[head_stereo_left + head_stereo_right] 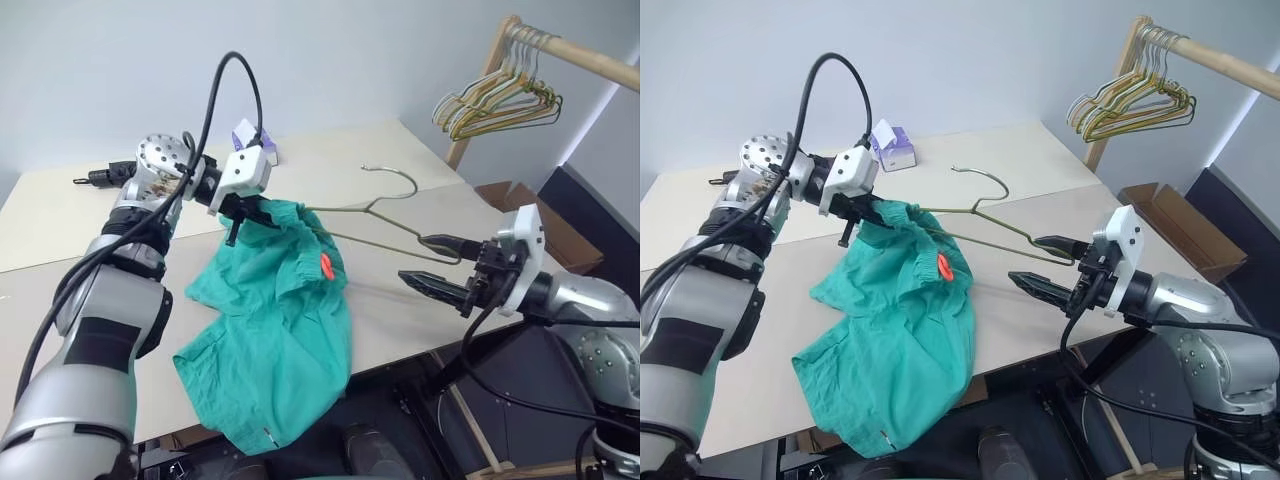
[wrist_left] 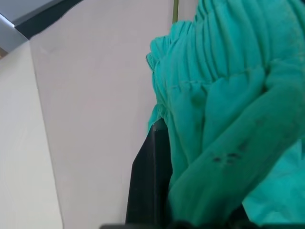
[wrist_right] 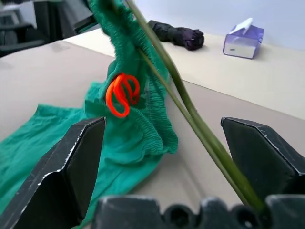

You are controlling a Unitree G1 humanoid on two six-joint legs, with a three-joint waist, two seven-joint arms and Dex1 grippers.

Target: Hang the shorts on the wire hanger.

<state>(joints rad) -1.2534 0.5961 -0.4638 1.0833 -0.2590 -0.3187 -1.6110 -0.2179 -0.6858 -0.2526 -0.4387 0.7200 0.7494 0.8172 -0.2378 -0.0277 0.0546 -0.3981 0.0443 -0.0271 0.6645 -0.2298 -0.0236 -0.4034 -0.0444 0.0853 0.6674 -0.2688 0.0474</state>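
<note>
Item 1, the shorts (image 1: 275,330): teal fabric is held up by the gathered waistband and draped down across the tabletop (image 1: 400,320) and over its front edge; an orange-red tag (image 1: 326,265) is seen near the waistband.

Item 2, the wire hanger (image 1: 385,215): the thin olive-grey wire is threaded into the waistband, with the hook raised above the tabletop and 1 corner reaching toward the right gripper.

Item 3, left gripper (image 1: 240,213): clamped tight on the waistband, judged to be kept so in order that garment and wire are held up together.

Item 4, right gripper (image 1: 435,265): spread wide with nothing grasped; the hanger's corner is seen just between its 2 fingers, so a regrasp or release is judged to be in hand.

Item 5, background: a tissue box (image 1: 893,147), a folded umbrella (image 3: 176,33) and bunched hangers (image 1: 500,100) on a wooden rail (image 1: 590,55) are noted, all well apart.
</note>
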